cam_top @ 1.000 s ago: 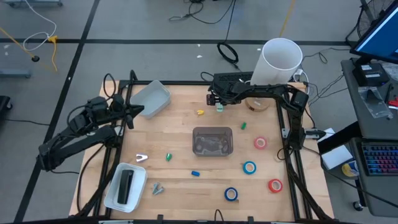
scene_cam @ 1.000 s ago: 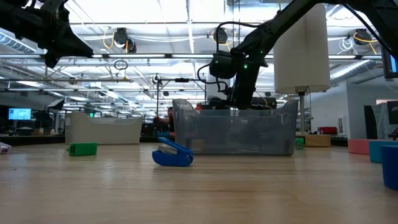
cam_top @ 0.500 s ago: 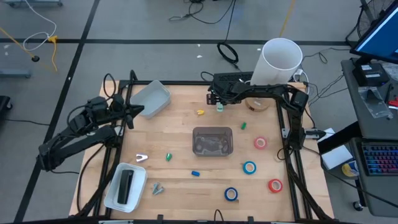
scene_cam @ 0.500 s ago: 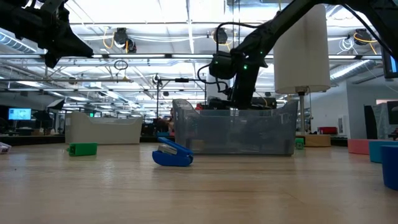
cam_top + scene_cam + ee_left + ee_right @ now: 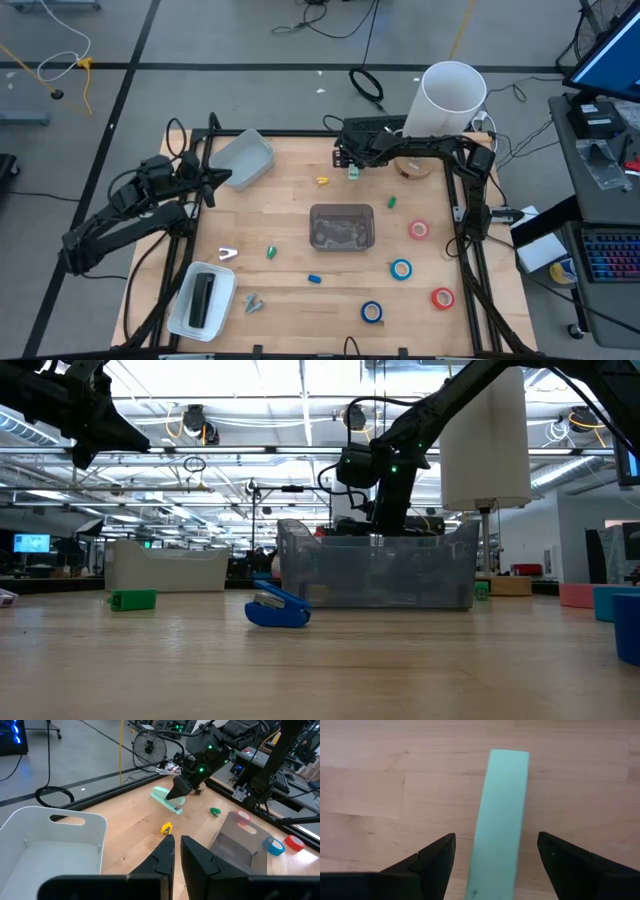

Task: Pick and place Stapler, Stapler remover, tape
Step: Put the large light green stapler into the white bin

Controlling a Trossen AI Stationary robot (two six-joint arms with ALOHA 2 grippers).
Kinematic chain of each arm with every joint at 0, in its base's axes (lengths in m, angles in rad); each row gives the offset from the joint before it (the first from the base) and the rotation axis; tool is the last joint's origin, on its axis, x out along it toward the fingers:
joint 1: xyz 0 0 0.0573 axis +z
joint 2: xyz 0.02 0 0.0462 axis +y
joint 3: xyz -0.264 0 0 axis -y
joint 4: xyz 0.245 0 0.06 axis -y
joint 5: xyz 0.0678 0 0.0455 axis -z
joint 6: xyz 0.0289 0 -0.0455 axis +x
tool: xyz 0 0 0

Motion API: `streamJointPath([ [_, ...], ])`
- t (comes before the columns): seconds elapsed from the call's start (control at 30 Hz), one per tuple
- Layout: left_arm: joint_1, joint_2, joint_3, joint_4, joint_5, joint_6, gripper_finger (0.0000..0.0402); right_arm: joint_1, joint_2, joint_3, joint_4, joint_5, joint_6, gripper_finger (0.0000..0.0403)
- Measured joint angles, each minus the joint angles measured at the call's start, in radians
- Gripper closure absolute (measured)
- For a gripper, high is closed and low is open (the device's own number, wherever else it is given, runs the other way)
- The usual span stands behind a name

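A mint-green stapler [image 5: 353, 172] lies flat on the table near the far edge. My right gripper [image 5: 346, 160] hangs over it, open, and in the right wrist view the stapler [image 5: 500, 815] runs between the two fingers with a gap on each side. The tape rolls lie flat at the right: pinkish red [image 5: 418, 230], blue [image 5: 401, 268], blue [image 5: 372, 312], red [image 5: 442, 297]. Small staple removers lie scattered: yellow [image 5: 323, 182], green [image 5: 391, 202], blue [image 5: 314, 279]. My left gripper [image 5: 215, 180] waits, shut, in the air beside a white bin [image 5: 243, 158].
A clear bin [image 5: 342, 226] stands mid-table. A white tray [image 5: 183, 318] at the near left corner holds a black stapler [image 5: 203, 298]. More removers lie at the near left: green [image 5: 271, 252], white [image 5: 228, 254], grey [image 5: 253, 302]. A white cylinder [image 5: 450, 95] stands at the far right.
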Motion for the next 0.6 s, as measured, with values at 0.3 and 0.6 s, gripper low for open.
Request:
streamJointPath([
  [0.3,0.000,0.000,0.000,0.000,0.000,-0.003,0.0371,0.001,0.000,0.000,-0.001,-0.001,0.010,0.0183],
  [0.6,0.000,0.000,0.000,0.000,0.000,-0.002,0.0371,0.001,0.000,0.000,-0.004,-0.004,0.023,0.0229],
])
